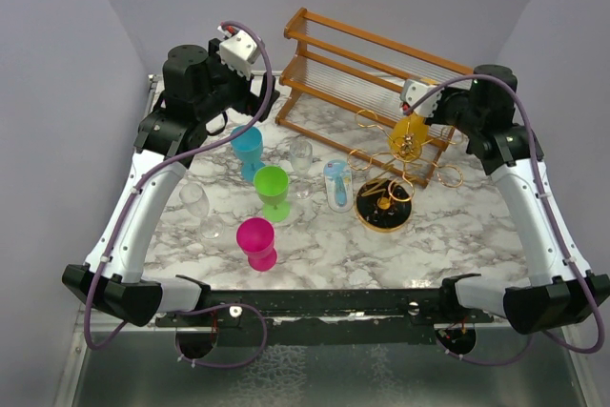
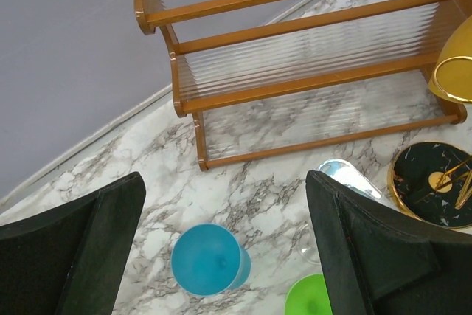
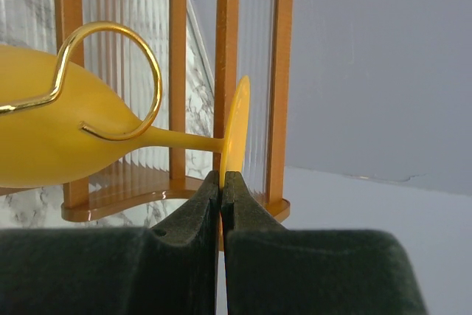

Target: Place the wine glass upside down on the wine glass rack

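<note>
My right gripper is shut on the rim of the round foot of a yellow wine glass. It holds the glass over the gold wire rack, bowl pointing away from the fingers. One curled gold loop wraps around where bowl meets stem. The rack's round black base stands right of centre. The yellow glass and right gripper also show from above. My left gripper is open and empty, hovering above a blue glass.
A brown wooden slatted shelf rack stands at the back. A blue, a green and a pink glass, two clear glasses and a flat clear case with something blue in it stand left of the base.
</note>
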Motion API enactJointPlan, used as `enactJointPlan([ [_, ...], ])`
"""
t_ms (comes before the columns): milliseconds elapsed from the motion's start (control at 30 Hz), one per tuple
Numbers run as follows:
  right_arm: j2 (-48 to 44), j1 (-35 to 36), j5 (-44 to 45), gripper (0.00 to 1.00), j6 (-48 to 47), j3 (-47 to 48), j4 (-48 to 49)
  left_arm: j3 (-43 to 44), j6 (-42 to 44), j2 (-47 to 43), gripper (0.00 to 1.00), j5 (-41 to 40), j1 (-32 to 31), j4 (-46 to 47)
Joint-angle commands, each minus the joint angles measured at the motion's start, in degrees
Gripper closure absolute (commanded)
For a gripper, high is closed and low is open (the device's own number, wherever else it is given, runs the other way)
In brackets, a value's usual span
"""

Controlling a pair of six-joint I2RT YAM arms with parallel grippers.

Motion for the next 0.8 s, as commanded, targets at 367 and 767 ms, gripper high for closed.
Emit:
enactJointPlan([
  [367, -2.33, 0.39, -4.78, 0.99, -3.88, 4.43, -9.71, -0.52, 0.05, -1.70, 0.07, 1.41, 0.51, 2.07],
  [767, -1.27, 1.23, -10.10, 0.95, -6.88, 7.74, -13.44, -0.87, 0.14, -1.86, 0.07, 1.39, 0.51, 2.17],
])
